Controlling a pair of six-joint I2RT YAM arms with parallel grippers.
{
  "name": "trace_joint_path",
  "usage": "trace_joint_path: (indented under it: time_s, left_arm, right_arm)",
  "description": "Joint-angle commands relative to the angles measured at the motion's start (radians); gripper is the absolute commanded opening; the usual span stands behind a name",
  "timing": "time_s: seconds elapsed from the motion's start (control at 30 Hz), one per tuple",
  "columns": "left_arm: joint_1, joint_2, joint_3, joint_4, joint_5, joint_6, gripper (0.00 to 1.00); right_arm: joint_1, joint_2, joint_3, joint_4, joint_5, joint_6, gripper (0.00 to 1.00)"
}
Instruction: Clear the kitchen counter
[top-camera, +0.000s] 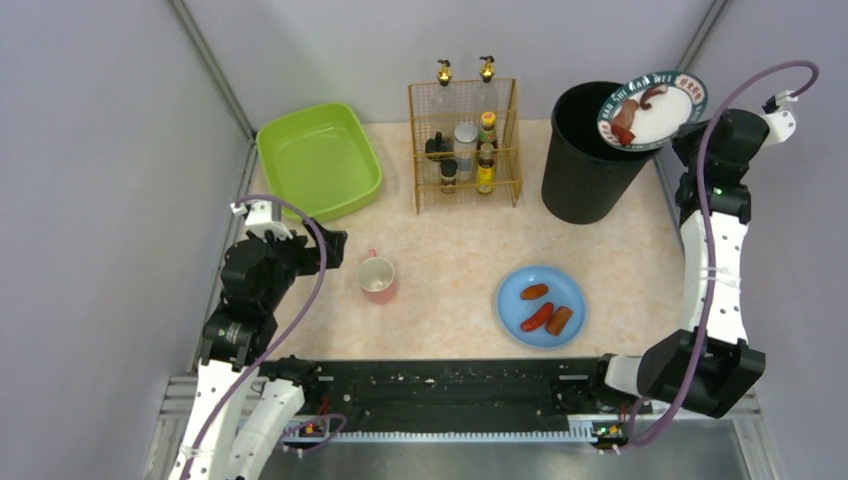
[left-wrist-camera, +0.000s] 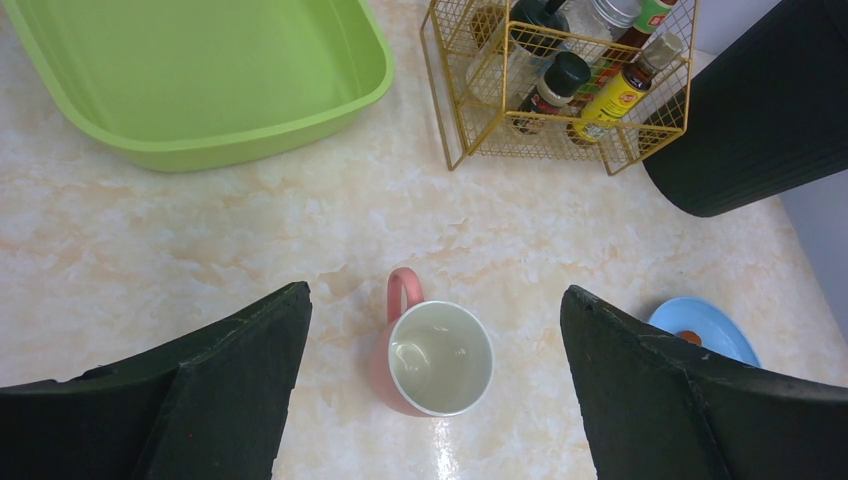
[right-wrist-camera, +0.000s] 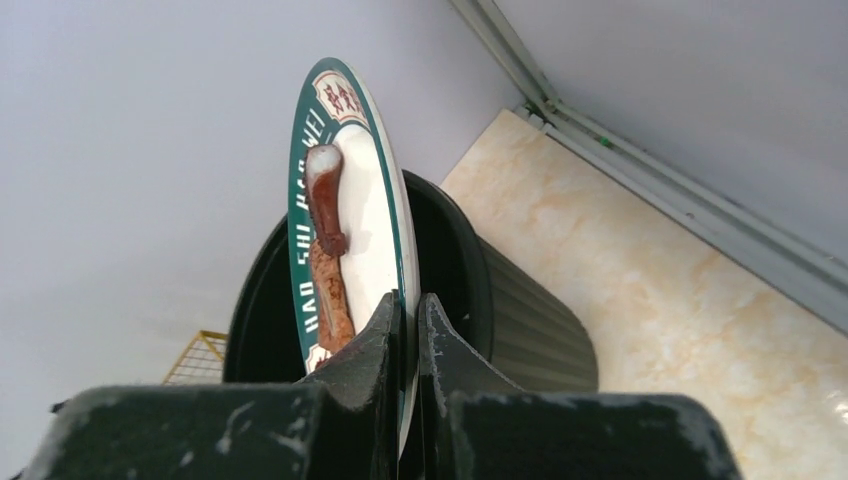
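On the pale marbled kitchen counter (top-camera: 450, 260) stand a pink mug (top-camera: 377, 279) and a blue plate (top-camera: 541, 306) with three sausage pieces. My left gripper (left-wrist-camera: 435, 305) hangs open above the empty mug (left-wrist-camera: 432, 358), which lies between its fingers in the left wrist view. My right gripper (right-wrist-camera: 411, 300) is shut on the rim of a green-rimmed white plate (right-wrist-camera: 370, 220), tilted on edge over the black bin (right-wrist-camera: 500, 310). Brown food pieces (right-wrist-camera: 328, 250) cling to the plate's face. From above, the plate (top-camera: 652, 108) sits over the bin's (top-camera: 590, 155) right rim.
A lime green tub (top-camera: 318, 159) lies at the back left. A gold wire rack (top-camera: 464, 144) with several bottles stands at the back centre. A black rail (top-camera: 440, 385) runs along the near edge. Grey walls close in both sides.
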Motion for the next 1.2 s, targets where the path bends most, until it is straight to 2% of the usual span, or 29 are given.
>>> trace_joint_path:
  time_s: [0.0,0.2,0.37,0.6,0.73,0.97,1.17]
  left_arm:
    - [-0.006,0.001,0.004,0.034,0.003,-0.003,0.99]
    - [-0.006,-0.003,0.004,0.034,0.002,-0.003,0.99]
    - [-0.006,-0.006,0.005,0.034,0.003,-0.003,0.99]
    - [-0.006,-0.003,0.004,0.036,0.004,-0.003,0.99]
    - [-0.006,-0.003,0.004,0.036,0.004,-0.004,0.99]
    - [-0.006,0.005,0.004,0.036,0.009,-0.003,0.99]
    - [-0.006,0.011,0.018,0.030,0.054,0.000,0.99]
  right_arm:
    - [0.002,-0.001,0.091,0.080,0.028,-0.125,0.00]
    - [0.132,0.044,0.143,0.100,0.192,-0.353,0.00]
    - [0.188,0.068,0.170,0.109,0.225,-0.459,0.00]
    - [0.303,0.073,0.136,0.240,0.382,-0.721,0.00]
    - [0.330,0.071,0.128,0.298,0.441,-0.811,0.00]
    - [0.352,0.022,0.143,0.311,0.402,-0.767,0.00]
    - [0.368,-0.014,0.237,0.223,0.287,-0.690,0.00]
